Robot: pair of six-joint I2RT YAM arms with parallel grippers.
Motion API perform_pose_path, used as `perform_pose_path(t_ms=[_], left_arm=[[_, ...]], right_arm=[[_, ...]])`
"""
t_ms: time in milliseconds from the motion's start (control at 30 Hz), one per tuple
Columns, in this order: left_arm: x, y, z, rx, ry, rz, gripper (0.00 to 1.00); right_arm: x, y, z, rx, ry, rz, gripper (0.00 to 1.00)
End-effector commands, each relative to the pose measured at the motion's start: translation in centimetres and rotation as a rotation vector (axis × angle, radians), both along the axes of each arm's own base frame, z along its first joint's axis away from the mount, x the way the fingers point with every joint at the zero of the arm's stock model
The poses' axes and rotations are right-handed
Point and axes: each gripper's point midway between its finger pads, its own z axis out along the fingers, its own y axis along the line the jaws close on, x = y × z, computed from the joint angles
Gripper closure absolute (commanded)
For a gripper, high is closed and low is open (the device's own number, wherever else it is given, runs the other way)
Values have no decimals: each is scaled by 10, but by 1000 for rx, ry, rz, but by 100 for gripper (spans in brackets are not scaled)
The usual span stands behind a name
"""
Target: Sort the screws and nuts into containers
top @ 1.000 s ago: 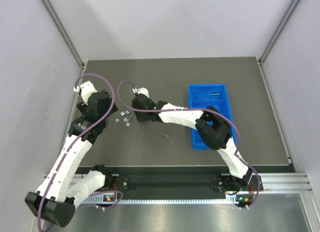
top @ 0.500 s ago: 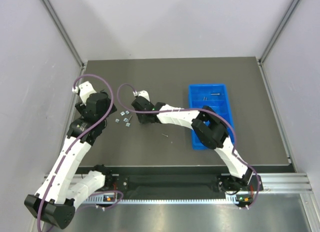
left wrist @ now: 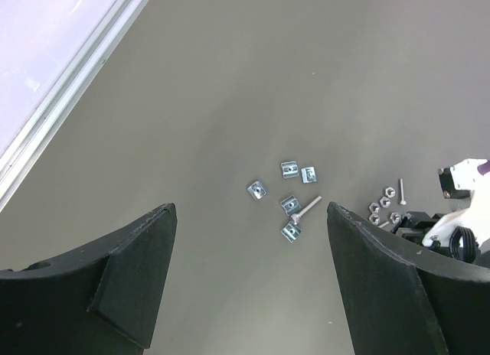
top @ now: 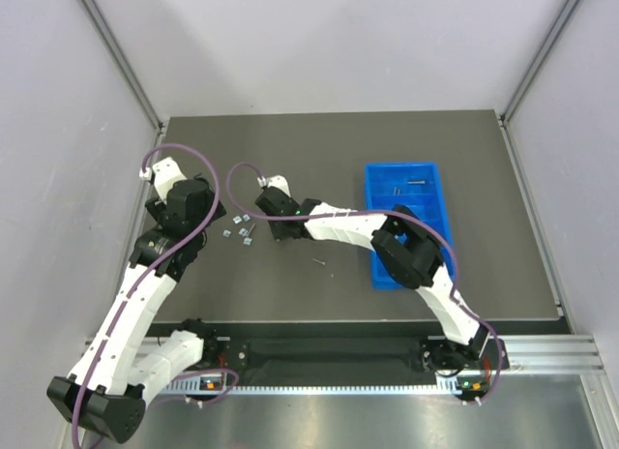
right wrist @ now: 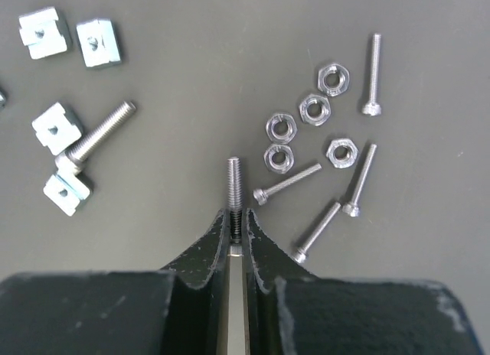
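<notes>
The right pincer (right wrist: 236,221) is clamped shut on one thin screw (right wrist: 234,183). In the right wrist view the screw lies along the line of the fingers. Its threaded end pokes out past the tips toward the top of the frame, and its other end is hidden between them.

The rest of the hardware lies loose on the tabletop (right wrist: 176,56) around it:
- hex nuts (right wrist: 310,110) in a cluster, upper right of that frame
- more loose screws (right wrist: 360,179) beside and below the nuts
- square nuts (right wrist: 53,125) and a thicker bolt (right wrist: 96,137) over on the left

From overhead, the blue compartment tray (top: 426,209) lies to the right of this pincer, well apart from it, with its long side running up and down the frame. A couple of thin pins that look like screws sit in a compartment near its upper end. The right arm is plainly the nearer one. I judge the coming carry to be a lift and a sweep rightward across the frame, ending above that screw compartment.

The left pincer (left wrist: 253,294) hangs wide open and empty at the left of the pile, farther from the tray.
</notes>
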Motion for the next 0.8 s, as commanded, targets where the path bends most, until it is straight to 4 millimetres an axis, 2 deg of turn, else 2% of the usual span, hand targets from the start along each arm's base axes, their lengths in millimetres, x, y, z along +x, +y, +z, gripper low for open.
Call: perform_pose_path(t_ms=[0, 100, 133, 200, 233, 300, 333, 367, 400, 433, 467, 500, 533, 567, 633, 667, 733, 767], left_arm=[[1, 2, 8, -4, -30, 7, 16], [4, -1, 6, -12, -25, 0, 16], [5, -2, 6, -18, -24, -5, 16], [8, -6, 6, -32, -28, -20, 16], [9, -8, 5, -37, -27, -26, 16], [13, -15, 2, -54, -26, -53, 16], [15, -18, -2, -53, -14, -74, 16], [20, -24, -2, -63, -20, -99, 16], [22, -30, -4, -72, -19, -132, 17], [25, -46, -14, -91, 12, -223, 17], [30, -54, -12, -110, -7, -260, 18], [33, -61, -16, -122, 3, -287, 18], [34, -70, -18, -149, 8, -326, 19], [37, -73, -24, -156, 27, -334, 19], [43, -79, -28, -169, 40, -351, 20], [44, -83, -30, -176, 44, -364, 20], [46, -86, -33, -185, 48, -372, 21], [48, -89, -36, -191, 54, -380, 21]], right_arm=[[-15, -5, 15, -7, 2, 47, 100], [-20, -6, 50, 63, -15, 83, 100], [-22, -10, 70, 98, -28, 89, 100], [-20, -15, 94, 153, -38, 106, 100], [-24, -21, 118, 192, -56, 125, 100], [-15, -37, 144, 233, -88, 107, 100], [-16, -50, 166, 263, -116, 99, 100], [-12, -60, 175, 278, -126, 87, 100], [0, -85, 189, 299, -147, 39, 100], [5, -97, 195, 313, -148, 22, 100], [26, -127, 198, 314, -159, -50, 100], [32, -147, 210, 329, -182, -88, 100], [40, -168, 202, 304, -185, -135, 100], [58, -203, 201, 285, -197, -218, 100], [70, -244, 197, 250, -209, -306, 100], [83, -278, 195, 237, -218, -384, 100], [91, -309, 185, 216, -208, -464, 100], [99, -331, 180, 209, -210, -518, 100]])
